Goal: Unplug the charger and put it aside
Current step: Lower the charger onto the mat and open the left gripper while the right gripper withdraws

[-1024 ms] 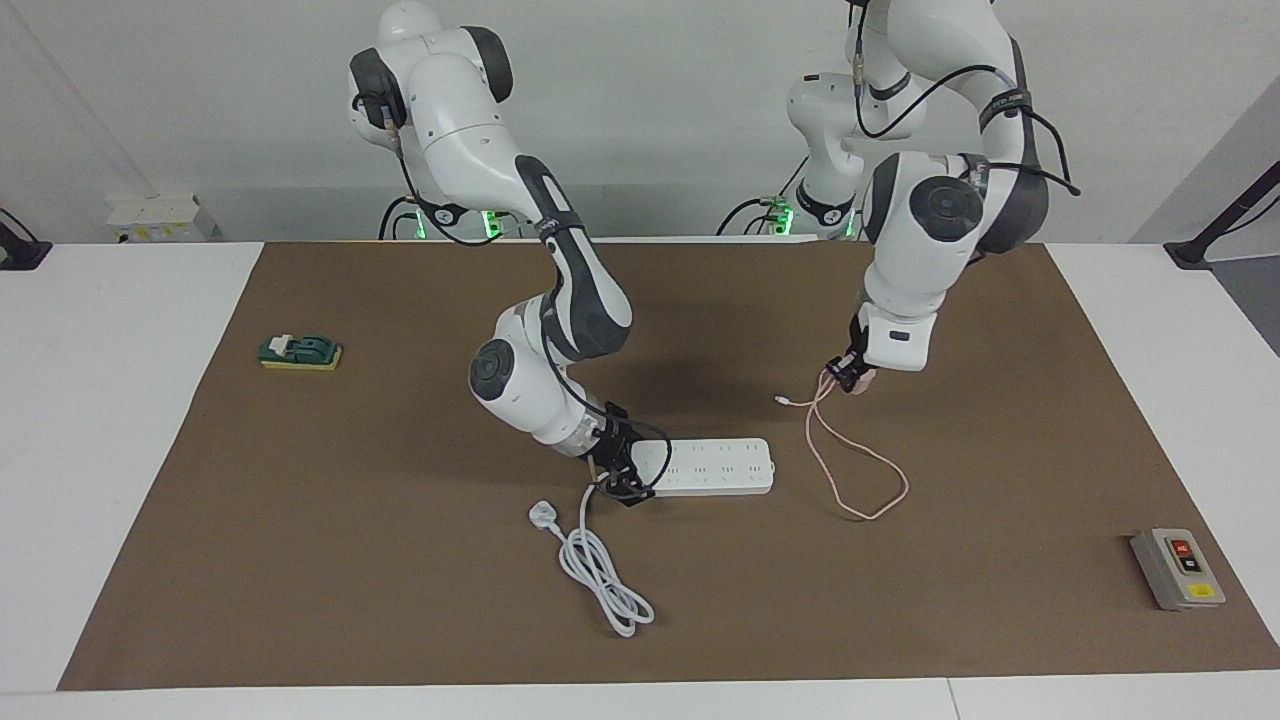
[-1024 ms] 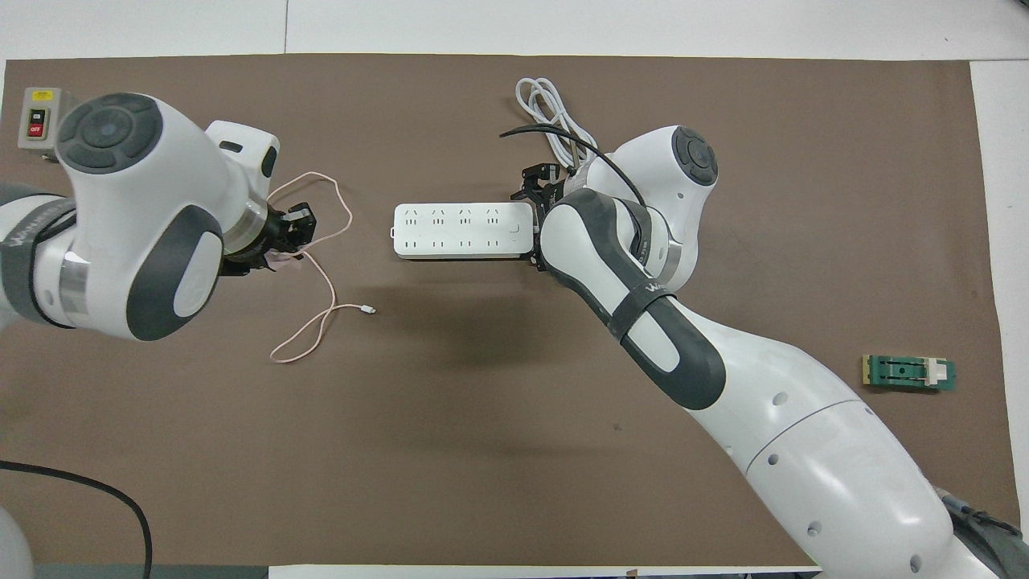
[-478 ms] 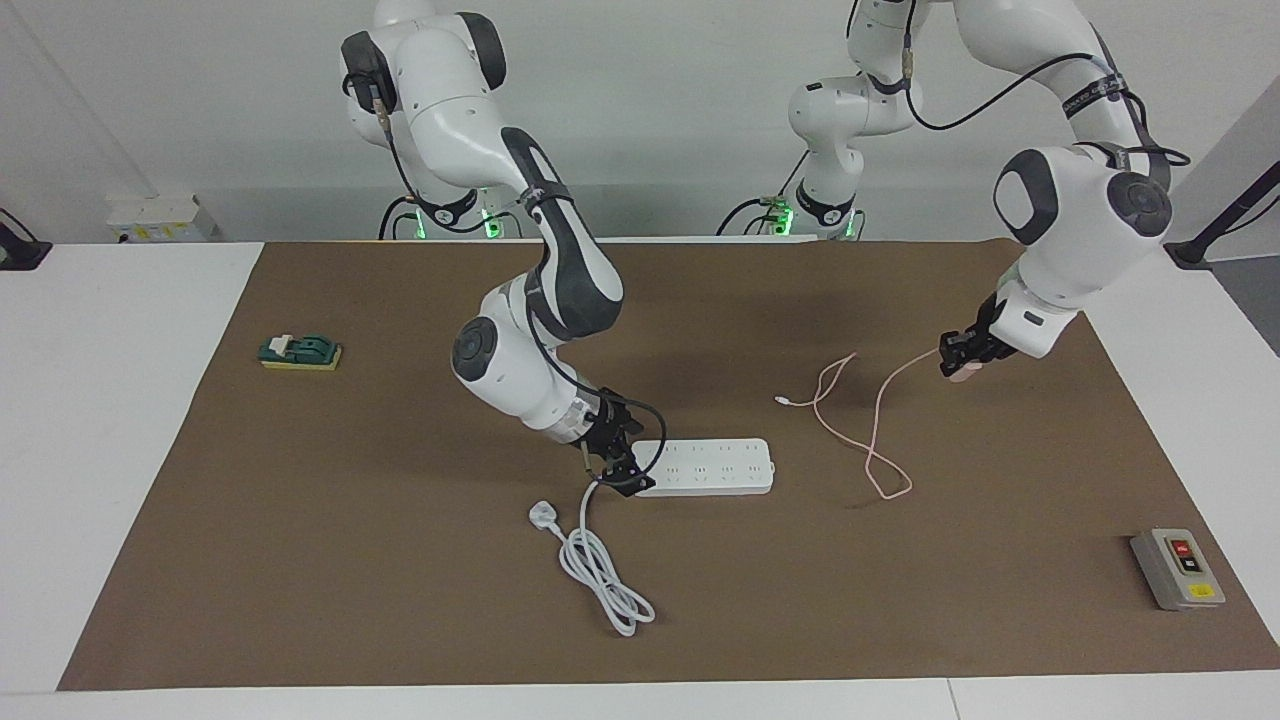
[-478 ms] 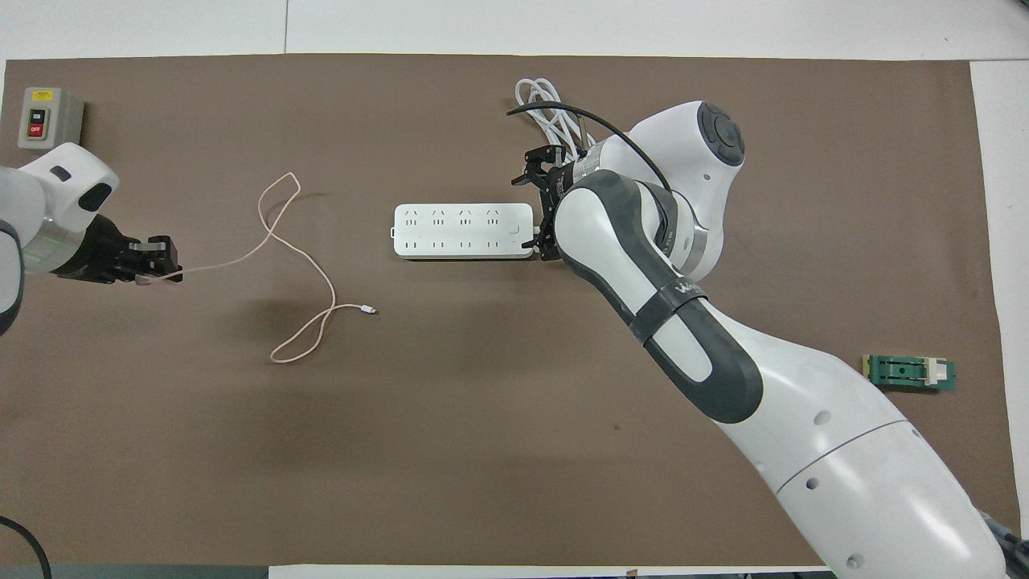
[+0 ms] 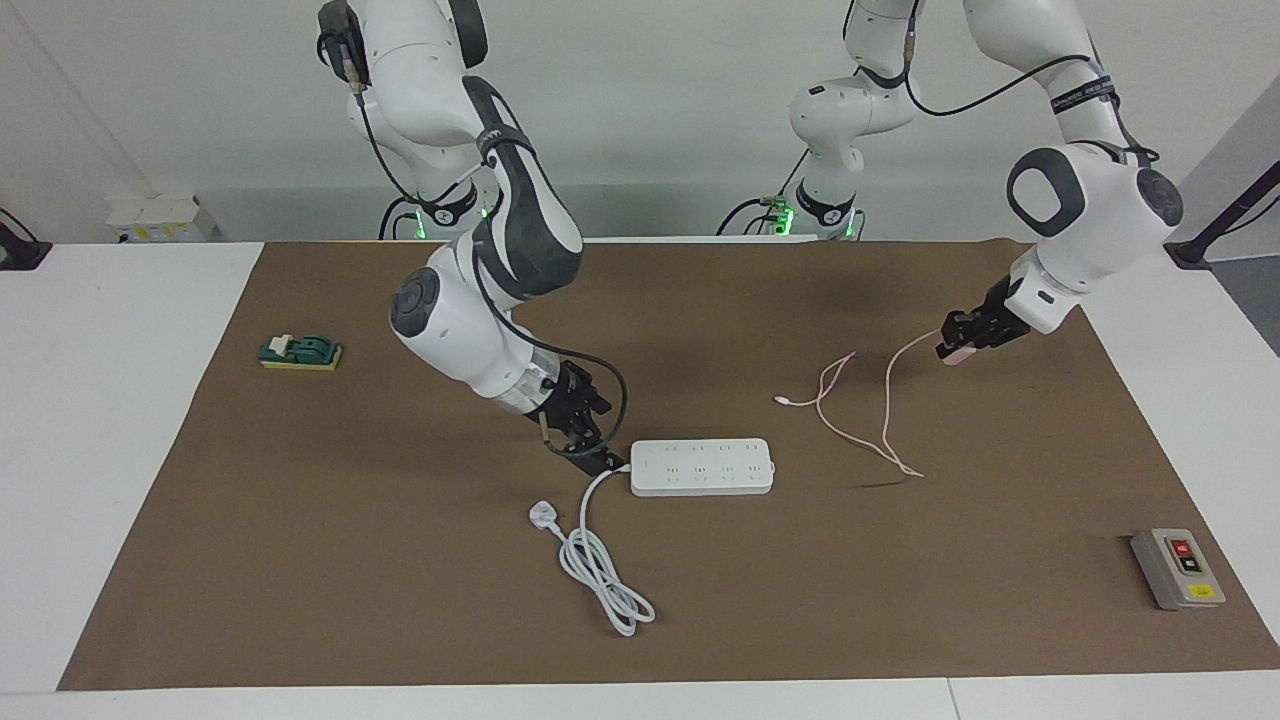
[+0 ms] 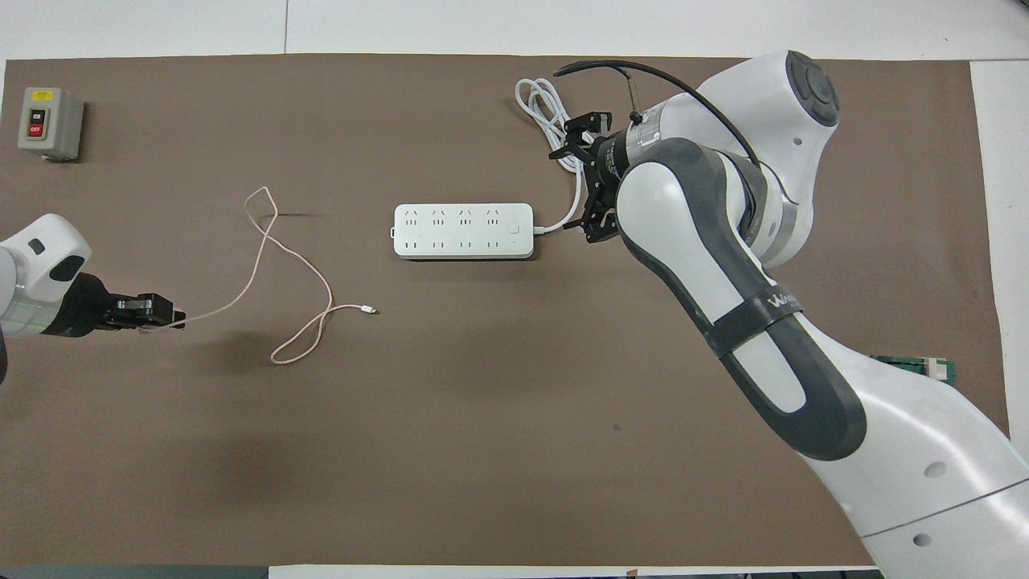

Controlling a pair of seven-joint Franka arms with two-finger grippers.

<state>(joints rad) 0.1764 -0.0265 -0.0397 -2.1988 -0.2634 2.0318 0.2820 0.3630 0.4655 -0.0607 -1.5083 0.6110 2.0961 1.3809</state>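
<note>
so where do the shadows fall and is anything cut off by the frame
Facing view: soft, blurred shadows lie on the brown mat under both arms, no glare. Overhead view: the left gripper casts a faint shadow beneath it, and the right arm hides most of the green block.

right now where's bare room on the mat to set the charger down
The left gripper holds the charger over bare mat at the left arm's end, beside its cable loops. The wide stretch nearest the robots is bare too, and the roomiest patch. It is crowded mid-table around the power strip, its coiled cord and the right gripper.
</note>
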